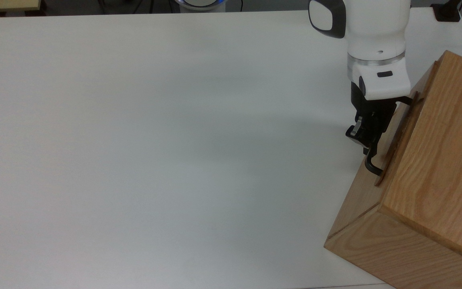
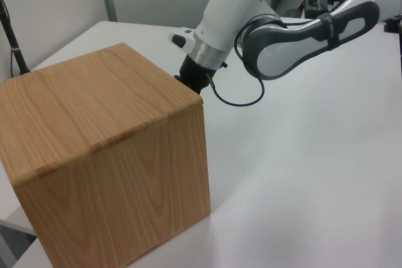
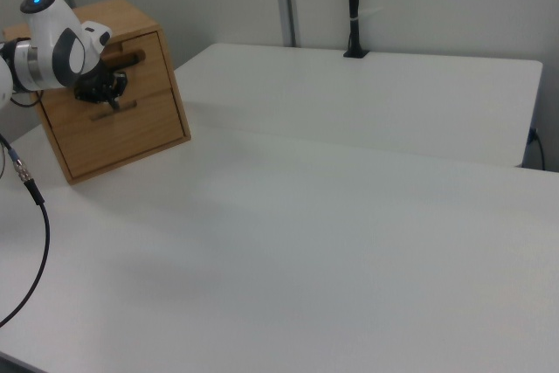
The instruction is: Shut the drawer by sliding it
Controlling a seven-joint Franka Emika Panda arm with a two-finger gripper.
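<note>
Drawer [image 1: 396,132] of shallow light wood, with its flat front panel and black U-shaped metal bar handle [image 1: 372,162], sits pushed in against the front of the large oak-grain cabinet box [image 1: 435,168] at the top view's right edge of the white table [image 1: 155,140]; in the left view no panel stands proud of the box's corner, and in the right view the front lies level with the lower panel beneath it. From my remote station I see the two-finger gripper [image 1: 365,138] of the white arm [image 2: 295,42] at the handle, its black fingers [image 1: 356,132] about the bar, though I cannot tell whether they are clamped on it or merely resting against it. I judge the sliding step to be at its very end. To finish it well, I would press straight along the rails rather than across them, ease off the force once the panel meets the cabinet face so the box does not skid on the table, and confirm from the top view that no dark gap runs along the panel's edge. Only then would I free the fingers and draw the gripper straight back off the handle, clear of the bar's bent end.
</note>
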